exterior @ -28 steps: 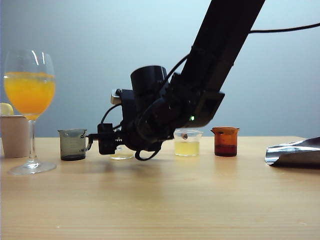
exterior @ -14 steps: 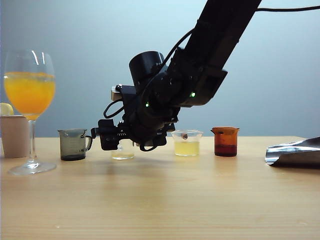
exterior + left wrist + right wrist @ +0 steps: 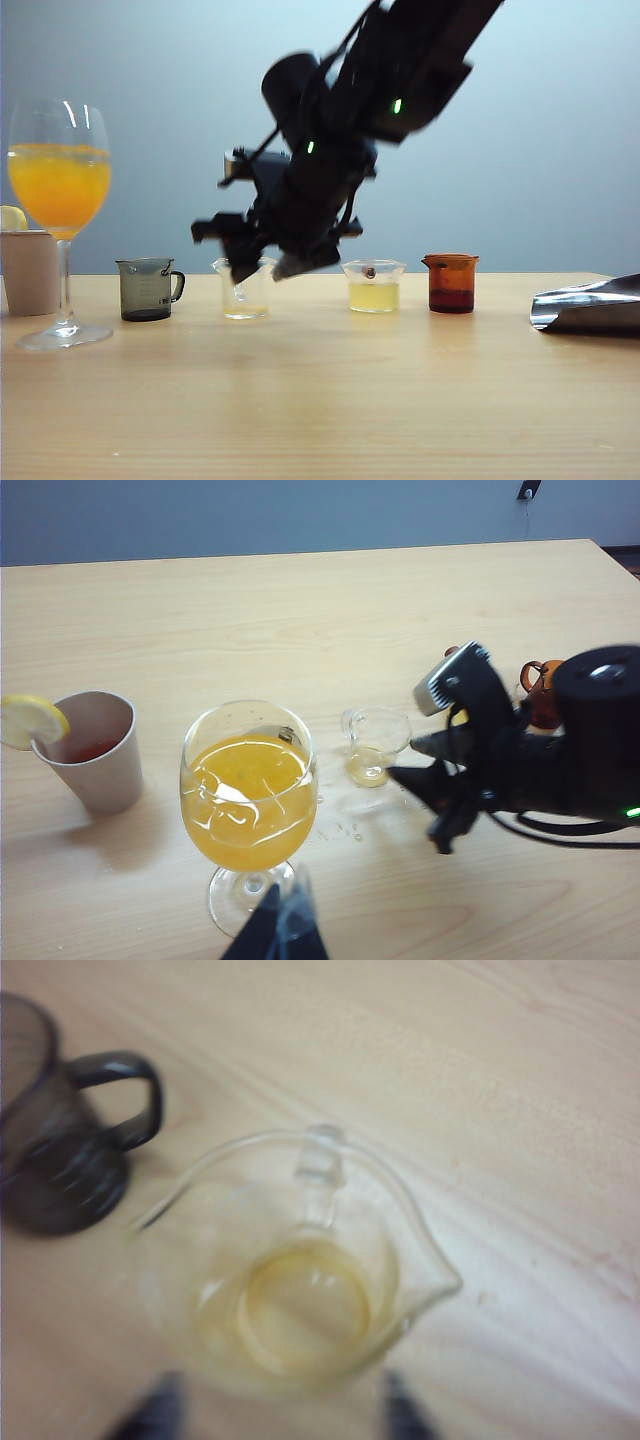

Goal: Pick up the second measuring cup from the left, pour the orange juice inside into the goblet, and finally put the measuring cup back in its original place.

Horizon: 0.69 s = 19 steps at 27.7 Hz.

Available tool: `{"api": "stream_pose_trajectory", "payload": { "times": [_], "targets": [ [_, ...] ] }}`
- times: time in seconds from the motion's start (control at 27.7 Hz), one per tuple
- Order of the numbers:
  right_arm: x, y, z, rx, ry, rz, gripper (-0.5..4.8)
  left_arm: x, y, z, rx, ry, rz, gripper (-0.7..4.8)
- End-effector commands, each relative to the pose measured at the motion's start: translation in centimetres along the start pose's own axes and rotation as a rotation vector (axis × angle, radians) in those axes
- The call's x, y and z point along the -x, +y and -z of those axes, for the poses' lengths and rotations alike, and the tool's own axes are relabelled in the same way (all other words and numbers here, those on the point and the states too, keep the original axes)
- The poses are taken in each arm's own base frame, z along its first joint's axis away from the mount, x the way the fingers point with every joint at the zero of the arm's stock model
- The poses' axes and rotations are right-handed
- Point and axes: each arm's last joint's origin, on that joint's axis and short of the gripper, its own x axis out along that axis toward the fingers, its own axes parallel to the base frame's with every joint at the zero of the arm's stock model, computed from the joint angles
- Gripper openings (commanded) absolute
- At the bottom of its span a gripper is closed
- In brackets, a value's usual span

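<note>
Second measuring cup (image 3: 244,292): upright on the table (image 3: 320,400), 2nd in the row between the smoky grey handled cup (image 3: 148,289) and the clear cup with a dark dot under its rim (image 3: 374,285); only a thin pale-orange film sits at its bottom; nothing grips it.
Goblet (image 3: 59,215): at the far left of the exterior view, its bowl well filled with the orange juice (image 3: 59,185); my judgement is that the pour is done and the cup is back at its original place.
Right gripper (image 3: 262,266): above and just in front of the second measuring cup, tilted down at it; the right wrist view looks straight into the cup with the 2 fingertips (image 3: 158,1410) on either side of its near wall, apart from the glass; jaws parted, holding nothing.
Left gripper (image 3: 282,930): only its dark tips show, close by the goblet's foot; whether it is parted or closed, I cannot tell; it holds nothing visible.
Key relation: the cup lies directly below the right gripper, its long axis vertical; the right arm is far nearer than the left; the move left, as I judge it, is to lift clear without clipping the flared rim.
</note>
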Motion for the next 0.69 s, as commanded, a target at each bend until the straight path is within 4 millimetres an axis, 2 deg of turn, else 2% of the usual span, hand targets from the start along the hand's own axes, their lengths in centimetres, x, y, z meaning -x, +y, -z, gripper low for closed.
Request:
{"api": "stream_pose_trajectory", "payload": {
  "times": [0.04, 0.11, 0.22, 0.43, 0.47, 0.54, 0.69],
  "targets": [
    [2.4, 0.1, -1.4, -0.002, 0.039, -0.019, -0.16, 0.2, 0.0, -0.2, -0.003, -0.016, 0.005, -0.05],
    [5.4, -0.1, -2.9, -0.002, 0.068, -0.052, -0.01, 0.2, -0.1, -0.2, 0.001, -0.015, 0.005, -0.05],
    [8.4, -0.2, -4.5, -0.003, 0.052, -0.068, -0.01, 0.3, 0.0, -0.2, 0.048, -0.018, -0.008, -0.05],
    [15.4, -0.8, -7.7, 0.001, -0.056, -0.076, -0.01, 1.4, -0.1, 0.1, 0.065, -0.048, -0.049, -0.05],
    [17.4, -1.0, -8.2, 0.002, -0.081, -0.077, -0.01, 2.1, -0.1, 0.2, 0.063, -0.075, -0.079, -0.05],
    [20.8, -1.3, -8.7, 0.042, -0.1, -0.075, -0.01, 3.3, -0.1, 0.6, 0.06, -0.123, -0.142, -0.05],
    [24.3, -1.7, -8.9, 0.103, -0.125, -0.071, -0.01, 4.2, -0.1, 2.0, 0.06, -0.163, -0.178, -0.05]
  ]
}}
